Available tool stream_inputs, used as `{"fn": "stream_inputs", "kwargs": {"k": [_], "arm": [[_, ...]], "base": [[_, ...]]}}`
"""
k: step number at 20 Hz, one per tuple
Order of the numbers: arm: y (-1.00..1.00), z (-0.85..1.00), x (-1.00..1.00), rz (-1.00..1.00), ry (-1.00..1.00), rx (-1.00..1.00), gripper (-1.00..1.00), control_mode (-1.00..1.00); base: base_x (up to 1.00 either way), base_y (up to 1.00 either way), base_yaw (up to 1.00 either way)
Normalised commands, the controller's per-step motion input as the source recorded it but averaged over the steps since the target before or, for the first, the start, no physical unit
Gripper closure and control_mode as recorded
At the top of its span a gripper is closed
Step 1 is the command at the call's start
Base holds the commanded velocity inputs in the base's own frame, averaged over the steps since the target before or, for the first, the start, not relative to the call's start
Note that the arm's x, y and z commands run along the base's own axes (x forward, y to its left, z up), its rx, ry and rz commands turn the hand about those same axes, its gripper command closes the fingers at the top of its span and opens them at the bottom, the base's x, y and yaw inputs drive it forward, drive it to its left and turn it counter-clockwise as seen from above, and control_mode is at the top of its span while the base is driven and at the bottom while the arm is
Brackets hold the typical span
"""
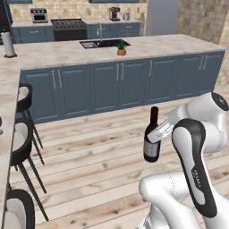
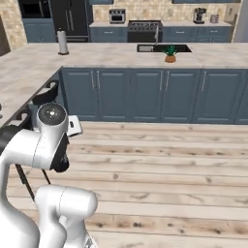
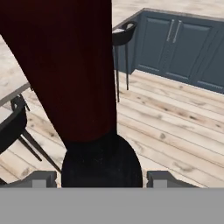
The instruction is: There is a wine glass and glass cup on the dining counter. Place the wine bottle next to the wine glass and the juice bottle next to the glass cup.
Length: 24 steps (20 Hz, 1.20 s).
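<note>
- While the arm is bent above the wooden floor (image 1: pixel 89 156), the hand (image 1: pixel 157 133) is clenched around the wine bottle (image 1: pixel 152 136) just below its neck.
- The bottle stands almost upright in the air, clear of the floor.
- Beside it, at the left edge, runs the dining desk (image 1: pixel 8 103) with black stools (image 1: pixel 20 143) under it.
- Behind is a kitchen island with blue doors (image 1: pixel 120 85), carrying a small potted plant (image 1: pixel 121 47).
</note>
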Motion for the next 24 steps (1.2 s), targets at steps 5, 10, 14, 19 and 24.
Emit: {"fn": "stream_inputs", "kwargs": {"k": [5,10,14,19,24], "arm": [[0.0,0.0,0.0,0.0,0.0,0.0,1.0,1.0],[0.0,0.0,0.0,0.0,0.0,0.0,1.0,1.0],[0.0,0.0,0.0,0.0,0.0,0.0,1.0,1.0],[0.0,0.0,0.0,0.0,0.0,0.0,1.0,1.0],[0.0,0.0,0.0,0.0,0.0,0.0,1.0,1.0]], "base": [[0.7,-0.23,0.14],[0.68,-0.21,0.18],[0.52,-0.13,0.41],[0.36,-0.08,0.59],[0.25,-0.03,0.69]]}}
